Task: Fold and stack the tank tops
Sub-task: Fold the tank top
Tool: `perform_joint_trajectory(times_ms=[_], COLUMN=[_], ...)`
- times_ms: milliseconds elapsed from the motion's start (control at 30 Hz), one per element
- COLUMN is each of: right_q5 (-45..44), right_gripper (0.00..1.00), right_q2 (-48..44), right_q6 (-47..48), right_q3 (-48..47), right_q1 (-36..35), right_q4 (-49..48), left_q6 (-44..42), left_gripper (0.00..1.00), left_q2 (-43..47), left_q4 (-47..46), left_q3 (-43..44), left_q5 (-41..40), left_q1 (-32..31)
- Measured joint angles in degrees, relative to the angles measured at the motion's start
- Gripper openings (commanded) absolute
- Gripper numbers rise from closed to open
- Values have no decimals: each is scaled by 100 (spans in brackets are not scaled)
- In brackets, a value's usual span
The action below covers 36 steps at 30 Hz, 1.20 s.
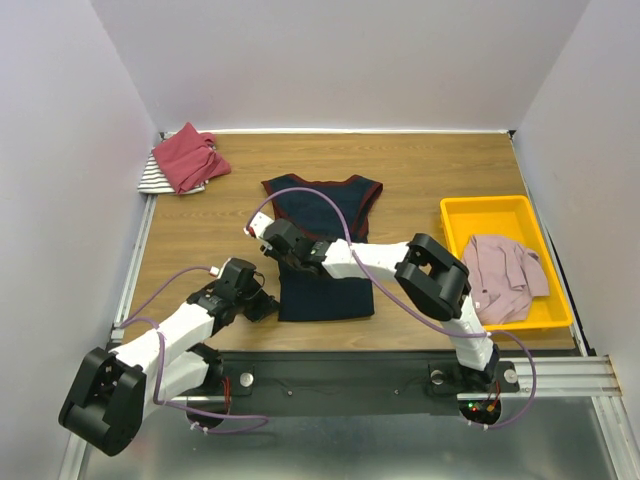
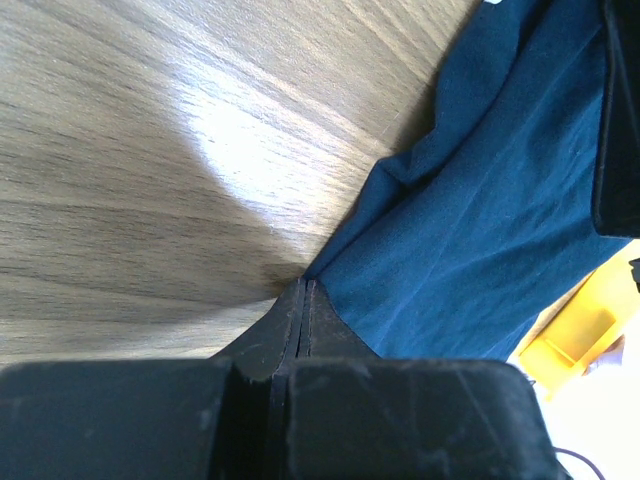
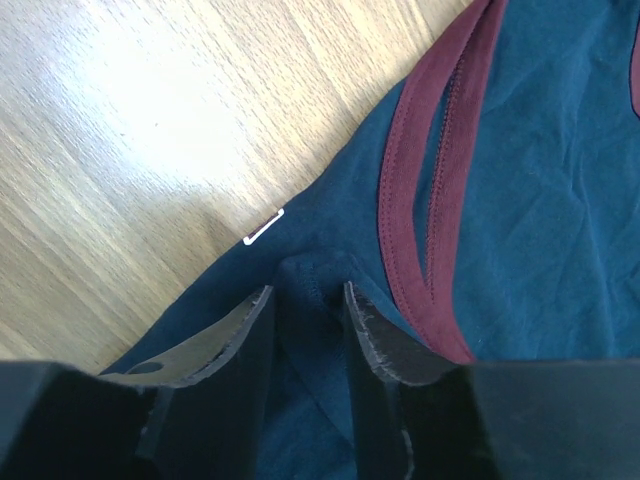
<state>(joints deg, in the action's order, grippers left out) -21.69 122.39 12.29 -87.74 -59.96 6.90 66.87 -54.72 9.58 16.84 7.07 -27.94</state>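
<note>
The navy top lies flat mid-counter, its long axis running away from the arms, hem nearest. Both arms are at its left edge. The left fingers are pressed shut at the near-left hem corner, tips touching the cloth; whether any cloth is pinched I cannot tell. The right fingers, farther up that edge just beside the maroon trim, are closing on a raised ridge of navy cloth. A fold, I judge, would carry this left edge rightward over the long axis.
</note>
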Motion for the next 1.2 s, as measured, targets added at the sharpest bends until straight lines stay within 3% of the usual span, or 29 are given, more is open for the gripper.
perform_joint_trajectory(times_ms=[33,133,500,1133,1200], right_q5=[0,-7,328,1928,2028], right_gripper=[30,23,15,24,24], right_q2=[0,2,109,564,564], right_q6=[2,2,-170,-1322,-1421], right_q3=[0,0,-291,-1008,-1016], right_q1=[0,9,203,1088,1139], right_q4=[-2,-2,168,769,772], left_q6=[0,-2,-2,-98,-199], left_gripper=[0,0,0,0,6], left_q2=[0,0,59,59,59], left_q4=[2,13,59,61,120], left_q3=[0,0,0,0,24], left_q5=[0,0,-4,-26,-28], left_q1=[0,0,0,0,0])
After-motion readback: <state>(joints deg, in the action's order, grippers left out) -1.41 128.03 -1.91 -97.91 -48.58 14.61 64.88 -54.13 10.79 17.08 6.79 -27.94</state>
